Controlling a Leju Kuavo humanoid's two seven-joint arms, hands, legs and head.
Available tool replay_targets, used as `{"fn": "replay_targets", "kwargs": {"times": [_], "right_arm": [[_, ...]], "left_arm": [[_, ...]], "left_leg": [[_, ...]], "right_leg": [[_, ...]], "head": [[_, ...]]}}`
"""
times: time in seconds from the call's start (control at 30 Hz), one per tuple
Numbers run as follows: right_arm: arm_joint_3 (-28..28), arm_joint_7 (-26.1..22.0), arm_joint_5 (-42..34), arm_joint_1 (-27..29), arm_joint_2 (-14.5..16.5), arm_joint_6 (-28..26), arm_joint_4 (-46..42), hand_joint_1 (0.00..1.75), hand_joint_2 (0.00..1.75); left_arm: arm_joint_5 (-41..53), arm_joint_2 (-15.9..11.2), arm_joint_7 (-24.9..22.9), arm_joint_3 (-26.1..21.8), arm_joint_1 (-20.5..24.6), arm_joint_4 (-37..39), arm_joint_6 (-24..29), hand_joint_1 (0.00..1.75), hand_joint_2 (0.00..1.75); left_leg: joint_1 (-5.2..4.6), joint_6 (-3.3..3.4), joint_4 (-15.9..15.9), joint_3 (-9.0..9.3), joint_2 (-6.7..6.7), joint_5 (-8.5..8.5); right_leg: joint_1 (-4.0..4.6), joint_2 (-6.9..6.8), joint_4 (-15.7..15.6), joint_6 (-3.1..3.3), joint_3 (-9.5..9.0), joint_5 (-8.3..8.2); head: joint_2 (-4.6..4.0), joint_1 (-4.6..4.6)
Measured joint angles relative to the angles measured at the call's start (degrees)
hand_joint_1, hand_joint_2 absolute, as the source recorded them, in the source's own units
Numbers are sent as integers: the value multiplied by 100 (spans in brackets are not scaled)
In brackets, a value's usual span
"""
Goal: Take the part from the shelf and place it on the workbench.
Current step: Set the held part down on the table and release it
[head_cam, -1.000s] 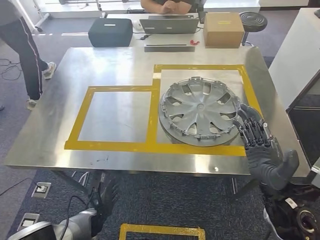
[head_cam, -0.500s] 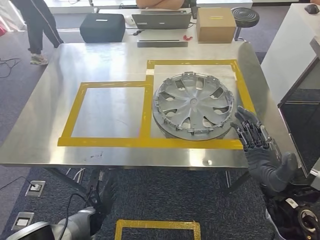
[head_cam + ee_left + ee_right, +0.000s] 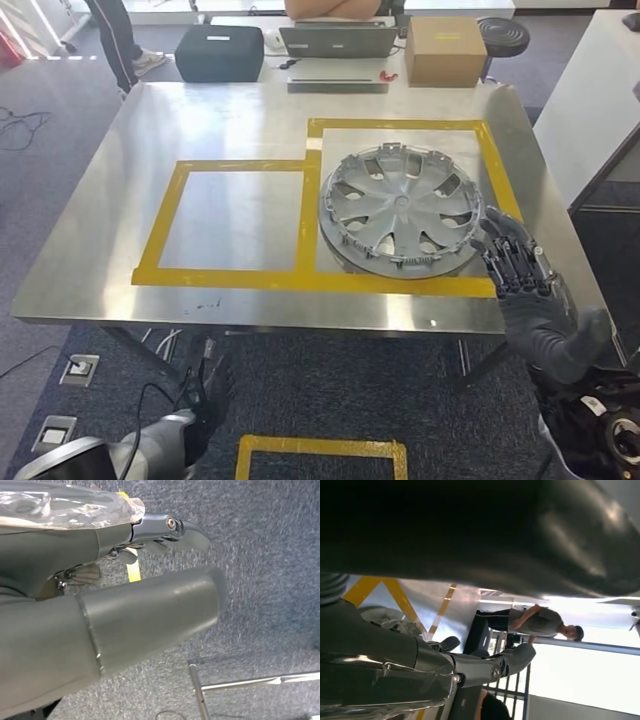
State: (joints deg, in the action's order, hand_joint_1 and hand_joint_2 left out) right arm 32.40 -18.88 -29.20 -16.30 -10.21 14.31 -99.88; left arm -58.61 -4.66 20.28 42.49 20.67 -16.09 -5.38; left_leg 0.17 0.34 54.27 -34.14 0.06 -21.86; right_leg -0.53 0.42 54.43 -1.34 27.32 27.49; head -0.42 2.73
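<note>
Right hand (image 3: 528, 290) is empty with fingers spread, just right of the round wheel cover (image 3: 400, 211) — lying flat, no long axis — inside the right taped frame on the workbench (image 3: 226, 120).

Far side of bench, well beyond right hand (image 3: 540, 300): cardboard box (image 3: 445, 50), open laptop (image 3: 337, 40) w/ closed grey one (image 3: 337, 80) in front, small red item (image 3: 389, 76), black case (image 3: 220, 52). Stool (image 3: 503, 36) beside box. Floor near left hand (image 3: 205, 400): yellow tape rectangle (image 3: 321, 448), floor sockets (image 3: 78, 369). Person's legs (image 3: 121, 40) far off.
</note>
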Motion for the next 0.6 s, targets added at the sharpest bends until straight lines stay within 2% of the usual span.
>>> {"fn": "replay_targets", "kwargs": {"times": [0.07, 0.1, 0.13, 0.23, 0.27, 0.3, 0.33, 0.4, 0.43, 0.47, 0.5, 0.57, 0.6], "right_arm": [[-2, -1, 1, -10, 0, 2, -1, 0, 0], [-2, -1, 2, -17, 0, 4, -1, 0, 0], [-3, 0, 3, -26, 0, 5, 0, 0, 0], [-2, -3, 21, -41, 0, 12, 5, 0, 0], [-1, -7, 33, -40, 0, 18, 11, 0, 0], [0, -10, 46, -40, 0, 22, 20, 0, 0], [-1, -15, 55, -41, 0, 26, 28, 0, 0], [-2, -21, 67, -41, 0, 32, 38, 0, 0], [-2, -22, 72, -40, 0, 35, 38, 0, 0], [-2, -24, 74, -33, 0, 39, 38, 0, 0], [-2, -27, 74, -17, 0, 43, 36, 0, 0], [-2, -27, 68, 47, -3, 49, 33, 0, 0], [-2, -27, 63, 83, -5, 49, 32, 0, 0]], "left_arm": [[1, 1, -4, 0, 3, 0, -1, 0, 0], [1, 2, -4, 0, 5, 0, -1, 0, 0], [1, 2, -4, 0, 9, 0, -1, 0, 0], [4, 3, -4, 0, 9, 2, -2, 0, 0], [5, 3, -5, 0, 6, 2, -3, 0, 0], [8, 4, -7, 0, 5, 2, -3, 0, 0], [9, 4, -8, 0, 8, 2, -4, 0, 0], [9, 5, -10, 0, 23, 2, -4, 0, 0], [6, 5, -9, 0, 32, 2, -6, 0, 0], [2, 4, -7, 0, 37, 2, -8, 0, 0], [-5, 2, -4, 0, 37, 2, -10, 0, 0], [-23, -5, 6, 0, 22, 2, -15, 0, 0], [-33, -9, 10, 0, 18, 2, -19, 0, 0]], "left_leg": [[0, -74, 5, -18, -5, 22], [3, -104, 71, -54, -8, -47], [6, -130, 255, -135, -12, -199], [39, -190, 1414, -606, -15, -878], [51, -207, 1702, -702, -15, -980], [63, -219, 1765, -688, -14, -962], [76, -227, 1594, -553, -14, -847], [103, -235, 747, -15, -15, -533], [100, -217, 370, 213, -30, -427], [96, -191, 118, 353, -44, -372], [85, -157, 19, 396, -59, -370], [75, -74, 0, 357, -61, -337], [73, -29, -12, 340, -53, -317]], "right_leg": [[-13, -6, -58, 42, 12, -48], [-28, -12, -86, 77, 24, -84], [-45, -19, -113, 119, 46, -125], [-50, -30, -120, 179, 167, -217], [-48, -31, -115, 175, 209, -242], [-48, -31, -108, 163, 246, -266], [-51, -31, -101, 148, 277, -286], [-52, -30, -80, 111, 322, -311], [-47, -29, -68, 84, 341, -321], [-38, -27, -58, 53, 355, -335], [-29, -23, -51, 18, 371, -352], [-37, -10, -42, -49, 395, -373], [-46, -11, 17, -70, 437, -310]], "head": [[0, -3], [0, 0], [0, 9], [0, 47], [0, 54], [0, 57], [0, 60], [0, 73], [0, 80], [0, 83], [0, 85], [0, 70], [0, 63]]}}
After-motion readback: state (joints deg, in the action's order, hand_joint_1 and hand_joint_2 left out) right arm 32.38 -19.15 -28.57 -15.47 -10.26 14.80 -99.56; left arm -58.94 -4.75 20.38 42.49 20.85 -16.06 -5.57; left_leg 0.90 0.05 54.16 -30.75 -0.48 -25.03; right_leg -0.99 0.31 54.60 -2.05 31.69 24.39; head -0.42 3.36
